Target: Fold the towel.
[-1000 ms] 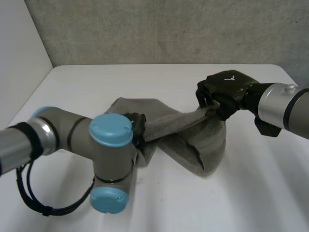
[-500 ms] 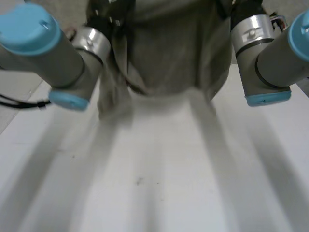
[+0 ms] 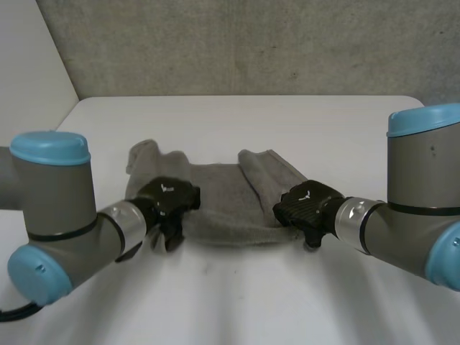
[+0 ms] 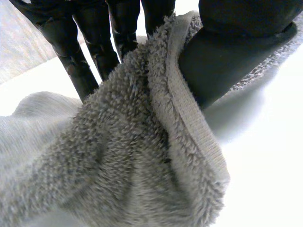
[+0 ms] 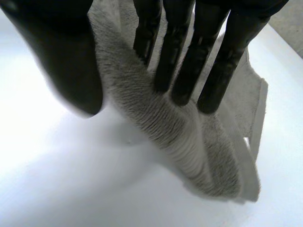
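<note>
First, the head view: a grey towel lies rumpled and partly spread on the white tabletop, its far edge bunched into folds. The left robot hand sits on the towel's near left corner and the right robot hand on its near right corner. From here the backs of both hands cover the fingers and the corners beneath. Next, the left wrist view: the left robot hand is clamped on the towel, with the hemmed edge squeezed between the thumb and the straight fingers. The rest of the cloth runs out of frame. Last, the right wrist view: the right robot hand pinches a ridge of towel between thumb and straight fingers, the fingertips pressing into the pile. A hemmed corner stands up off the tabletop beyond the fingertips.
</note>
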`<state>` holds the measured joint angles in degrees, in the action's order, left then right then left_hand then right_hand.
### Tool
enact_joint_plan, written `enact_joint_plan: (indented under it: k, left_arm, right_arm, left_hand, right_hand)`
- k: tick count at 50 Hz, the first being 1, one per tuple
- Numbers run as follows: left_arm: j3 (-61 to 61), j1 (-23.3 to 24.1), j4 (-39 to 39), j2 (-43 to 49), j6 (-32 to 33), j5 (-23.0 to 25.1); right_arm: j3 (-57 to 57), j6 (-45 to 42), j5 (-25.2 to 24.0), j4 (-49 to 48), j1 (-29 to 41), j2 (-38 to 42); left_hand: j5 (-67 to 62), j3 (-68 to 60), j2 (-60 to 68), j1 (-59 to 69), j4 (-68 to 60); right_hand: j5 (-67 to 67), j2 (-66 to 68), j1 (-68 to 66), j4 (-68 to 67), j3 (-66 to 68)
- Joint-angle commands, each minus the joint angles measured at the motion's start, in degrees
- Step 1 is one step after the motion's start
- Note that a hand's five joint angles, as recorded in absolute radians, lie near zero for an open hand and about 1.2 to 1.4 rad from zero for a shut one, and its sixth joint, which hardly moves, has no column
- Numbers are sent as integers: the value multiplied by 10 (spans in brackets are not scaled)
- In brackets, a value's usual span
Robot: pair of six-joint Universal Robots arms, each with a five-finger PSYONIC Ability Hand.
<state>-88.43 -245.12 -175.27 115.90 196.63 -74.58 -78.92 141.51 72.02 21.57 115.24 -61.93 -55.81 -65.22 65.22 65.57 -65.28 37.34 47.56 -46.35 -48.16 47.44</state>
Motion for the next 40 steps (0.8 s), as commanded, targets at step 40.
enact_joint_plan:
  k: [40]
  left_arm:
    - [-104, 10, 9, -86, 2, -7]
  right_arm:
    - [406, 18, 18, 149, -16, 269]
  left_hand:
    - [238, 232, -232, -235, 233]
  right_hand:
    - [-282, -284, 272, 290, -283]
